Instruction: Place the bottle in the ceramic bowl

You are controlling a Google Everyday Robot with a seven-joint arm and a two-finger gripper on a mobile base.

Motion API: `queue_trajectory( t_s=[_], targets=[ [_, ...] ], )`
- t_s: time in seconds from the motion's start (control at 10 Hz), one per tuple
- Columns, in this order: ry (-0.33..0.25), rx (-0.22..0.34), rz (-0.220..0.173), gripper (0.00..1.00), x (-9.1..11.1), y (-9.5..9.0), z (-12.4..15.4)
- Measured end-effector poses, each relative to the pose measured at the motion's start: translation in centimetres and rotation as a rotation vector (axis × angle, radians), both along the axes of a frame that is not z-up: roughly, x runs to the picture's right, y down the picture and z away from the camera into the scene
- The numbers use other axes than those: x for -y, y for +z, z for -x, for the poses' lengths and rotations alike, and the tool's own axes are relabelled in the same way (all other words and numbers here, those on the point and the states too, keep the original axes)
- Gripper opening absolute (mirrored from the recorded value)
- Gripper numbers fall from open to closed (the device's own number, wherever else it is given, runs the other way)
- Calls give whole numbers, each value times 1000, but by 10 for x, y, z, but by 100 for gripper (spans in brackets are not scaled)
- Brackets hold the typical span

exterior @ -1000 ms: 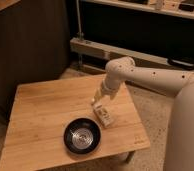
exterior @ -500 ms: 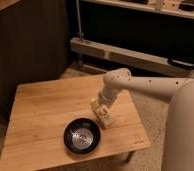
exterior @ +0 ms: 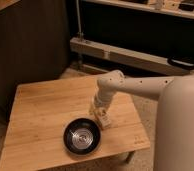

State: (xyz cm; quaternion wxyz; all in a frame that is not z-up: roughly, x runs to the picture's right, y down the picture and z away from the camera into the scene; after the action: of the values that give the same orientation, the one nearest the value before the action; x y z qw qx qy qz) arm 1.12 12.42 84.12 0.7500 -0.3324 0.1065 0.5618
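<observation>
- Lowered since the earlier frames, the arm [exterior: 140,86] reaches in from the right of the frame. Its elbow joint sits closer to the table now and its wrist is bent down more steeply.
- The wooden table [exterior: 40,110] fills the lower left and centre of the frame, and both task things rest on it.
- The ceramic bowl [exterior: 69,131] stands low in the frame near the table's front edge. It is black and glossy, with nothing inside it.
- The gripper [exterior: 100,109] points down at the table just up and right of the bowl. Its fingers are spread wide and it has dropped to the bottle's level.
- The bottle [exterior: 104,119] is a small cream shape on the tabletop directly under the gripper, just beside the bowl's right rim and outside it.
- Progress, as I judge it: the approach looks finished, but no firm grasp shows. Closing on the bottle, lifting it, carrying it a short way left and releasing it over the bowl all remain.
</observation>
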Motion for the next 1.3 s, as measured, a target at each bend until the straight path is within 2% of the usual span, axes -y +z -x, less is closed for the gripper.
queue_trajectory(
  t_s=[0.4,0.8,0.9,1.3],
  targets=[
    [-3,-44,23,65,-8,14,0],
    [17,-77,79,64,-13,23,2],
    [24,-82,97,58,-14,24,2],
    [26,-101,138,19,-13,23,2]
  ],
)
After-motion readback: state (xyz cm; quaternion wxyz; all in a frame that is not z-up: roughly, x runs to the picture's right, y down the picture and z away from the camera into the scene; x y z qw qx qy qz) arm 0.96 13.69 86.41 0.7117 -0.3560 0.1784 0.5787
